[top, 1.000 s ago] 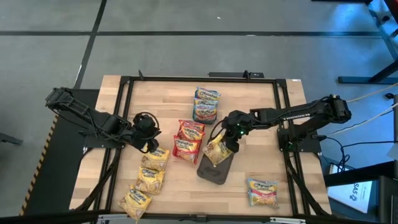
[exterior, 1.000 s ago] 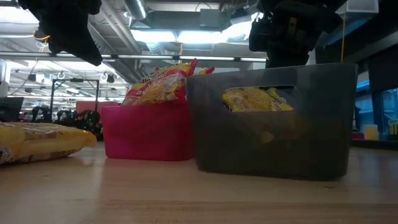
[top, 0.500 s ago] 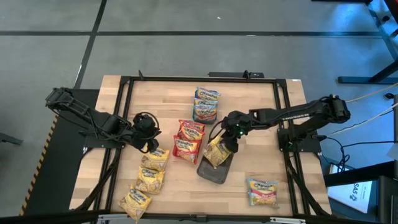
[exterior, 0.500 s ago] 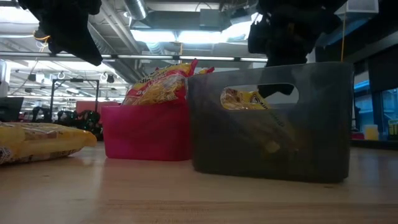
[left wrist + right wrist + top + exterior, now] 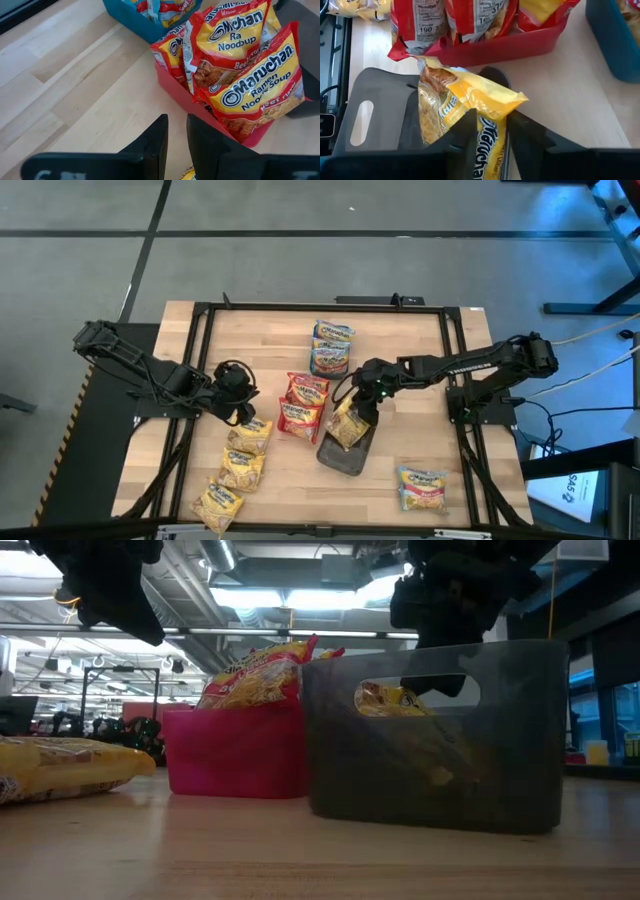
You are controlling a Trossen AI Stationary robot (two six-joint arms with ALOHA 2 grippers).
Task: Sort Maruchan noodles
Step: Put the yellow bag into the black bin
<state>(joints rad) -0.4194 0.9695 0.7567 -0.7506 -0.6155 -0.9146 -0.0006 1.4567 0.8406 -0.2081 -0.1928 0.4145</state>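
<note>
A yellow Maruchan packet (image 5: 465,95) stands tilted in the dark grey tray (image 5: 345,462), its lower part inside and its upper end sticking out. My right gripper (image 5: 492,135) reaches down into the tray mouth with a finger on either side of that upper end (image 5: 347,423). Red packets (image 5: 250,75) stand upright in the red tray (image 5: 235,755) beside it. My left gripper (image 5: 177,135) hangs above the table left of the red tray, open by a narrow gap, with nothing in it. My right gripper comes slanting down from the table's right, its fingers (image 5: 470,132) close on either side of the yellow packet's upper end (image 5: 492,125). Whether they touch it, I cannot tell. The packet leans inside the grey tray.
A blue tray (image 5: 330,365) with packets stands behind the red one. Three yellow packets (image 5: 248,435) lie flat in a row toward the near left corner. A blue-and-pink packet (image 5: 422,488) lies near the right front. A black frame (image 5: 200,360) runs around the tabletop.
My right gripper has dipped a little into the grey tray's mouth. The yellow packet has sunk lower in the tray and tipped over at a slant.
</note>
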